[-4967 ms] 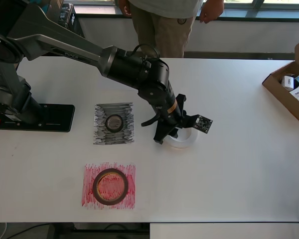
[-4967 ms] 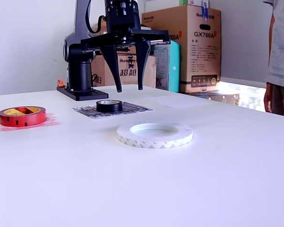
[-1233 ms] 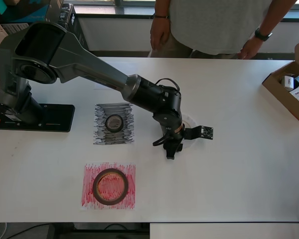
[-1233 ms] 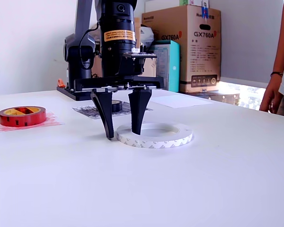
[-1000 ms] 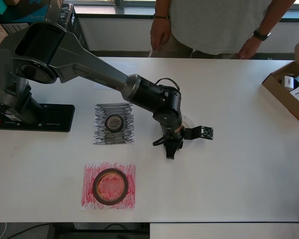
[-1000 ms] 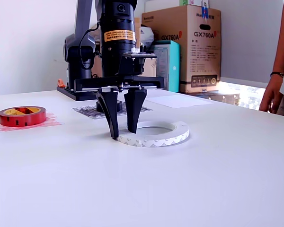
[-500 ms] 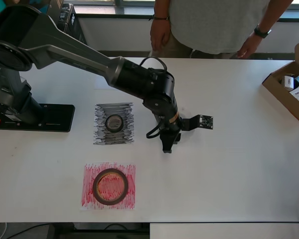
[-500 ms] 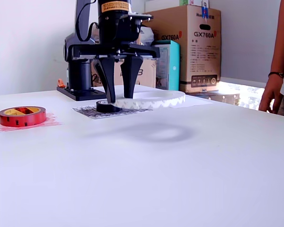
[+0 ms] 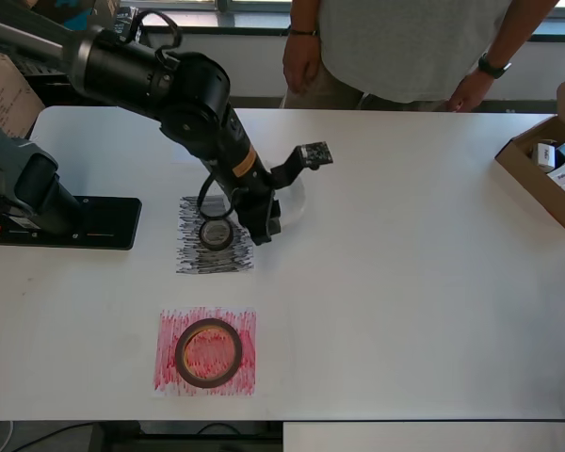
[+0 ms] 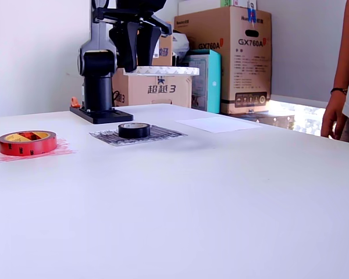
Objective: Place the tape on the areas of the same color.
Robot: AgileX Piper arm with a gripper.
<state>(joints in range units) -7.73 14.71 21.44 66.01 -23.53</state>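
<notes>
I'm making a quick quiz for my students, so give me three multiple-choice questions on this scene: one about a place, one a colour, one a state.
1. Where is the black tape roll?
A. on the grey scribbled patch
B. on the red patch
C. in the cardboard box

2. What colour is the patch under the red-brown tape roll?
A. blue
B. red
C. green

3. The white tape roll is:
A. flat on the table
B. held in the air by the end effector
C. in the man's hand

Answers: A, it sits on the grey scribble; B, red scribble surrounds it; B, it hangs clear above the table.
</notes>
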